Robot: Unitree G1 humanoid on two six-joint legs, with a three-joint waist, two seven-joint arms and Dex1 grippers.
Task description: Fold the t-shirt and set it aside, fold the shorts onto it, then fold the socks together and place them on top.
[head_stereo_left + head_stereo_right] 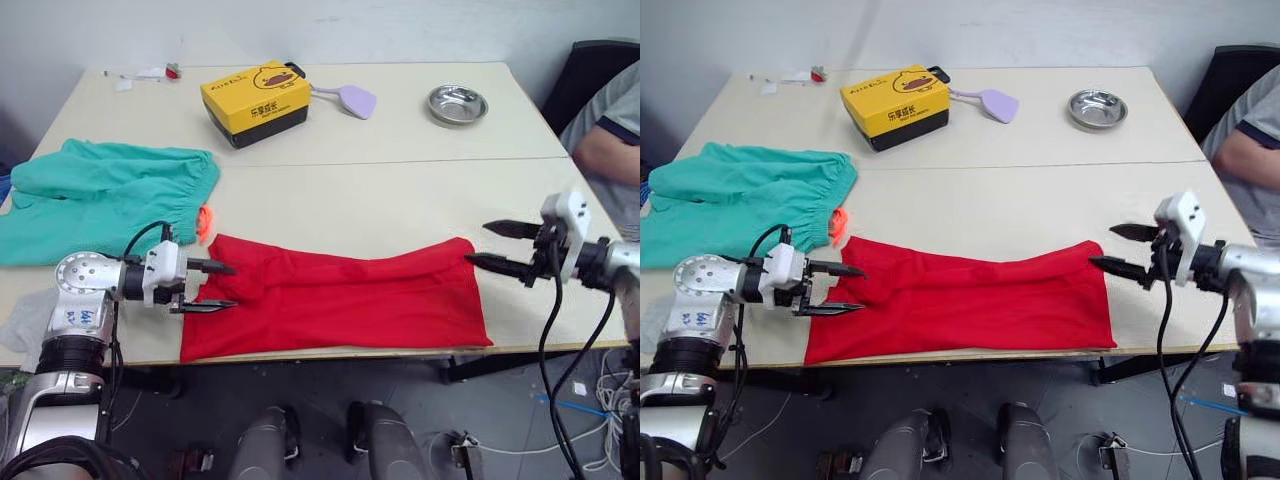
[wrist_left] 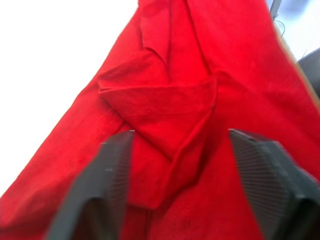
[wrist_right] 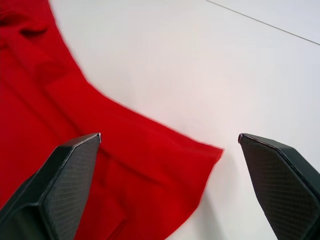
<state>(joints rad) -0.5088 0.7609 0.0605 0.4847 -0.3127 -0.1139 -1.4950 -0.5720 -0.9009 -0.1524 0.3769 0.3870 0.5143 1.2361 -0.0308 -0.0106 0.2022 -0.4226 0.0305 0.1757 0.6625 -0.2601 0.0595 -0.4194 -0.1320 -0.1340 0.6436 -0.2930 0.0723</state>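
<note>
head view: shirt [image 1: 345,300] lies folded into a long band along the near edge of the table [image 1: 400,140], shorts [image 1: 95,195] close by, behind and left of its left end. A bit of grey at the table's near left corner might be the socks [image 1: 22,318], can't really tell.
head view, tools: left gripper [image 1: 212,286] spread over the shirt's left end, right gripper [image 1: 495,246] spread just off the right end. Both empty.
left wrist: fingers apart with a bunched ridge of red cloth right between them, so there's an easy pinch there.
right wrist: fingers wide, the shirt's far right corner [image 3: 212,151] lies flat between them.
handling, my guess: light, floppy, no stiffness at all. It'll sag and slide, so grab both ends at the corners, through all layers.
</note>
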